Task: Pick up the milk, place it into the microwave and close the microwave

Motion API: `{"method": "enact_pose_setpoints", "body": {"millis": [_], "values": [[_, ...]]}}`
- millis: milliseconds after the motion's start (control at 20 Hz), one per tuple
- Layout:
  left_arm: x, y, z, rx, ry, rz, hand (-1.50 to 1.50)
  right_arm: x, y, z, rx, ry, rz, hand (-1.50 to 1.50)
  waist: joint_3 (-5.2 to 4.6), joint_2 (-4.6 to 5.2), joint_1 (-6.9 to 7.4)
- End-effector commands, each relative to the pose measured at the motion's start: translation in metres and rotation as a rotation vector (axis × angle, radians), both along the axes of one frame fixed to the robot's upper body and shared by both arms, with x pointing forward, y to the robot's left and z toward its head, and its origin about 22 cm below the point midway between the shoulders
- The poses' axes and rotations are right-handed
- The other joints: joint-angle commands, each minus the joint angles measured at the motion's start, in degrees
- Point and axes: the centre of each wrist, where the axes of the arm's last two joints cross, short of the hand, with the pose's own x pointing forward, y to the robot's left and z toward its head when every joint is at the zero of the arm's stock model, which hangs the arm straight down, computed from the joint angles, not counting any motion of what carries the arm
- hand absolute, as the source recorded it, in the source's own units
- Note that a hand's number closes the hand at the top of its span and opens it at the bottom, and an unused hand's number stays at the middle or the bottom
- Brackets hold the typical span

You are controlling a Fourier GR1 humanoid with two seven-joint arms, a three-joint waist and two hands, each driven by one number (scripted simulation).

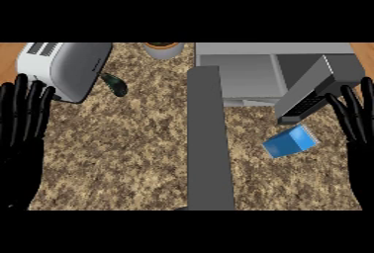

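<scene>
Nothing of the job is done yet, as far as I can judge. The small blue milk carton with its white top (291, 141) lies tilted on the speckled brown stone surface (131, 153), just in front of the grey box-shaped microwave (248, 74), to the right of its open grey door (310, 91), which swings out towards me. The microwave's cavity looks bare from here. My right hand (355, 121), black and open with fingers straight up, stands beside the carton on the side away from the microwave's middle, holding nothing and not touching the carton. My left hand (22, 116) rests open at the far left, well apart from the microwave, near the white and grey toaster (62, 66). Still ahead: grasping the carton, setting it inside, and shutting the door.
</scene>
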Motion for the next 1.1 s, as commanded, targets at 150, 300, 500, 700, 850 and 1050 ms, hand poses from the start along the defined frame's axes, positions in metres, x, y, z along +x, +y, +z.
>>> {"method": "enact_pose_setpoints", "body": {"millis": [150, 300, 500, 700, 850, 1050], "values": [[0.013, 0.003, -0.011, 0.032, 0.022, -0.069, -1.50, -0.015, -0.050, 0.005, 0.083, -0.009, 0.015, -1.50, 0.25, -2.21, 0.39], [0.014, -0.015, -0.035, -0.110, 0.177, -0.139, -1.50, -0.010, -0.054, -0.013, 0.193, 0.111, 0.098, -1.50, 0.29, -2.14, 0.16], [0.006, -0.020, -0.064, -0.147, 0.190, -0.127, -1.50, -0.041, -0.076, -0.021, 0.218, 0.122, 0.111, -1.50, 0.24, -2.26, 0.33], [0.004, -0.053, -0.071, -0.118, 0.200, -0.146, -1.50, -0.054, -0.078, -0.043, 0.215, 0.152, 0.096, -1.50, 0.24, -2.21, 0.62], [0.000, -0.075, -0.068, -0.140, 0.205, -0.138, -1.50, -0.068, -0.079, -0.054, 0.216, 0.199, 0.096, -1.50, 0.24, -2.22, 0.52], [-0.030, -0.079, -0.092, -0.148, 0.217, -0.151, -1.50, -0.079, -0.084, -0.077, 0.216, 0.205, 0.078, -1.50, 0.24, -2.25, 0.75]]}}
